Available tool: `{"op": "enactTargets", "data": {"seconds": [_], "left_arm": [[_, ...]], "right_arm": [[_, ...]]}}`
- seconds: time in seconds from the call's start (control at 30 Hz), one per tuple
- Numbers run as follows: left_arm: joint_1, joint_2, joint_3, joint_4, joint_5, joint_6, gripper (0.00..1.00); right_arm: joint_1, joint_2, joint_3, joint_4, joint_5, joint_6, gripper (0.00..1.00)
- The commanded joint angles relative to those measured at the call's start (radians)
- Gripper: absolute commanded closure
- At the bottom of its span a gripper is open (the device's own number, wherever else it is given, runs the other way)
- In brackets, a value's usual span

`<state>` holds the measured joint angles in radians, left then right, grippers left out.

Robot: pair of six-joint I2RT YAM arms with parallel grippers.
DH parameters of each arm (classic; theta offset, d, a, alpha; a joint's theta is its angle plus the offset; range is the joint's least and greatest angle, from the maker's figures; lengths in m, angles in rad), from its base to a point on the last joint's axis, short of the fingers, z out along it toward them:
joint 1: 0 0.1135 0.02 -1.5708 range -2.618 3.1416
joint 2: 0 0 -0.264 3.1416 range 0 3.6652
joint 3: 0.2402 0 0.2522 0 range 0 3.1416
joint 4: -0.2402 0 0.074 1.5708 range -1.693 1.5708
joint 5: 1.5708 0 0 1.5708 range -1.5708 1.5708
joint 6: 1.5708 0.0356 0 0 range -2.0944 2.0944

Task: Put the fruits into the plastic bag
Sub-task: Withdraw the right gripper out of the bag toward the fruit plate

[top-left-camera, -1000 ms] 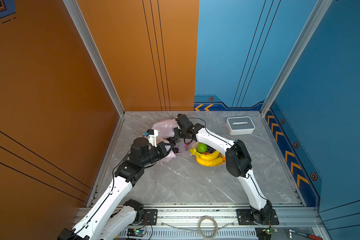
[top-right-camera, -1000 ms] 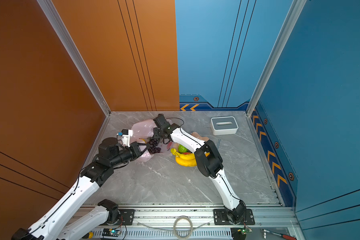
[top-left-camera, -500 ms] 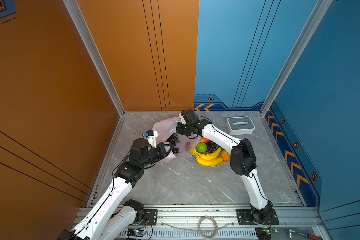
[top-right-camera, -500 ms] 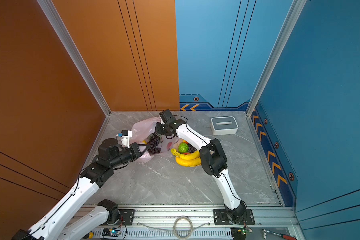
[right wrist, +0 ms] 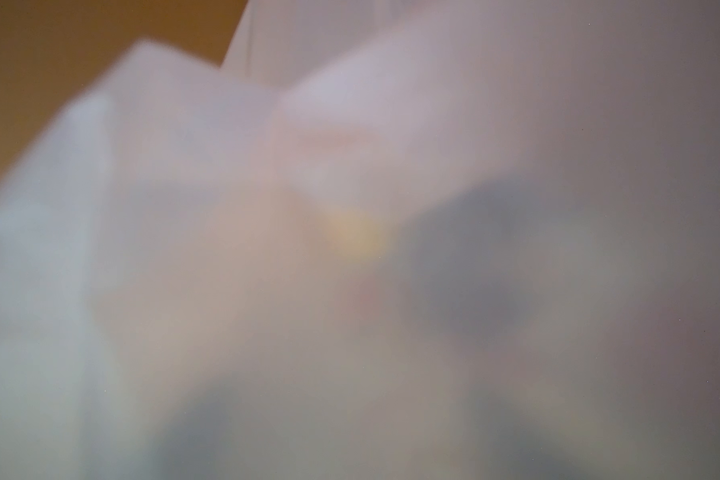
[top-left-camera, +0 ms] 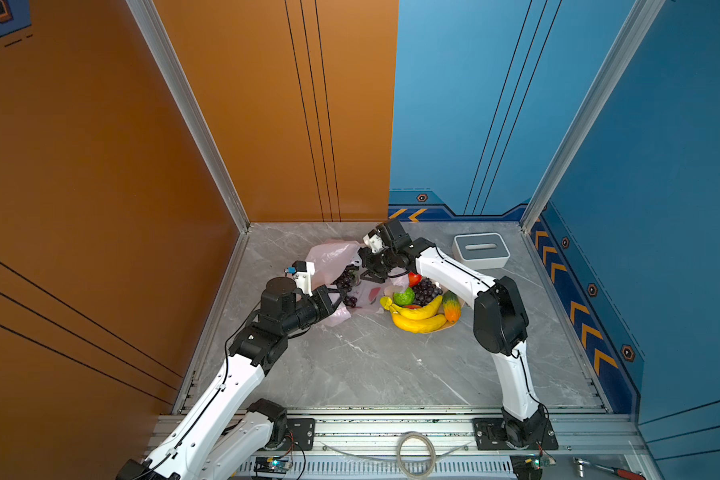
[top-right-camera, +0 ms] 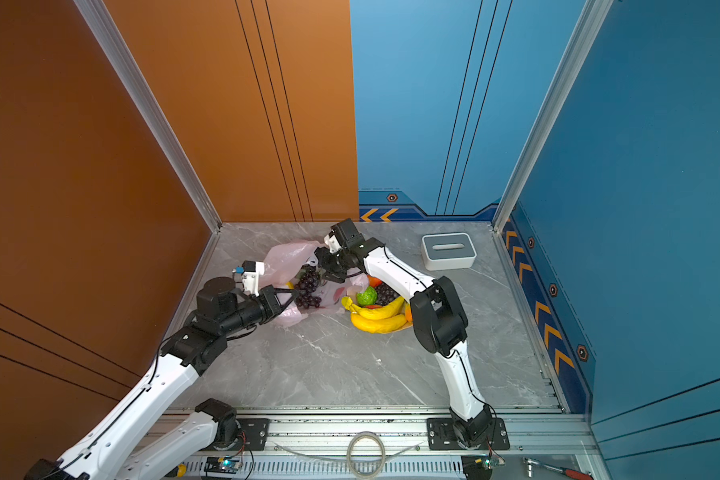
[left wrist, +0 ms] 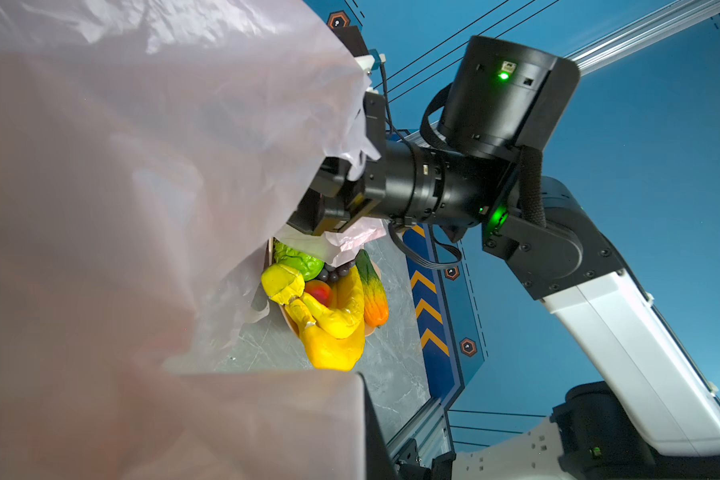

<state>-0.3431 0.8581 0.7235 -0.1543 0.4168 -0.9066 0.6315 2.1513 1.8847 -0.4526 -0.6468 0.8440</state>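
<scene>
On the grey table (top-left-camera: 371, 365) the plastic bag (top-left-camera: 331, 257) lies at the back left with a bunch of grapes (top-left-camera: 345, 279) in its mouth, and the left end effector (top-left-camera: 341, 296) is pressed together on the bag's near edge. The right end effector (top-left-camera: 370, 274) hangs over the opening, jaws spread, gripping nothing visible. Just beside the bag the banana bunch (top-left-camera: 417, 319), lime (top-left-camera: 404, 296), second grape bunch (top-left-camera: 425, 291) and green-to-orange oblong fruit (top-left-camera: 451, 306) sit heaped together — touching one another.

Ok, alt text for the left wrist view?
Pink bag film covers most of the view, close to the lens. Past it the right arm reaches the bag's edge; bananas, a lime and other fruit lie piled beyond.
</scene>
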Motion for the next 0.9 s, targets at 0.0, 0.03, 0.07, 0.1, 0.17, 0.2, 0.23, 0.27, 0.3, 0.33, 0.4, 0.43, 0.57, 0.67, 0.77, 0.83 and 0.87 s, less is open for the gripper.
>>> {"op": "enactTargets", "data": {"seconds": [0.0,0.03,0.07,0.1,0.17,0.2,0.23,0.27,0.3,0.33,0.4,0.43,0.57,0.67,0.77,0.83,0.87], "left_arm": [[0.014,-0.019,-0.011,-0.017,0.013,0.015,1.00],[0.016,-0.022,-0.014,-0.020,0.014,0.017,1.00],[0.019,-0.022,-0.015,-0.020,0.013,0.017,1.00],[0.021,-0.024,-0.016,-0.021,0.013,0.017,1.00],[0.023,-0.026,-0.019,-0.020,0.013,0.018,1.00],[0.024,-0.027,-0.019,-0.019,0.013,0.018,1.00],[0.026,-0.027,-0.019,-0.019,0.013,0.018,1.00],[0.027,-0.028,-0.018,-0.019,0.013,0.018,1.00],[0.027,-0.028,-0.019,-0.019,0.015,0.018,1.00],[0.029,-0.027,-0.019,-0.018,0.016,0.018,1.00],[0.031,-0.028,-0.018,-0.016,0.016,0.018,1.00],[0.032,-0.027,-0.019,-0.015,0.016,0.018,1.00],[0.033,-0.024,-0.020,-0.008,0.020,0.017,1.00],[0.033,-0.027,-0.024,-0.004,0.024,0.015,1.00],[0.036,-0.031,-0.025,-0.006,0.027,0.014,1.00],[0.038,-0.033,-0.024,-0.008,0.030,0.015,1.00],[0.039,-0.034,-0.024,-0.010,0.031,0.015,1.00]], "right_arm": [[-0.011,-0.067,-0.028,-0.045,-0.084,0.021,0.14],[-0.012,-0.071,-0.032,-0.063,-0.087,0.009,0.14],[-0.011,-0.072,-0.035,-0.087,-0.086,-0.002,0.14],[-0.012,-0.099,-0.038,-0.111,-0.085,-0.013,0.14],[-0.014,-0.116,-0.044,-0.155,-0.083,-0.037,0.14],[-0.016,-0.125,-0.052,-0.174,-0.082,-0.048,0.14],[-0.017,-0.138,-0.062,-0.188,-0.077,-0.057,0.14],[-0.019,-0.150,-0.072,-0.198,-0.074,-0.063,0.14],[-0.023,-0.164,-0.082,-0.208,-0.073,-0.070,0.14],[-0.025,-0.180,-0.110,-0.215,-0.071,-0.076,0.14],[-0.031,-0.211,-0.140,-0.234,-0.068,-0.090,0.14],[-0.033,-0.228,-0.149,-0.248,-0.065,-0.100,0.14],[-0.047,-0.301,-0.171,-0.338,-0.009,-0.165,0.14],[-0.068,-0.366,-0.194,-0.387,0.028,-0.200,0.14],[-0.097,-0.442,-0.239,-0.397,0.044,-0.210,0.14],[-0.114,-0.488,-0.262,-0.407,0.049,-0.215,0.14],[-0.123,-0.511,-0.273,-0.413,0.051,-0.218,0.14]]}}
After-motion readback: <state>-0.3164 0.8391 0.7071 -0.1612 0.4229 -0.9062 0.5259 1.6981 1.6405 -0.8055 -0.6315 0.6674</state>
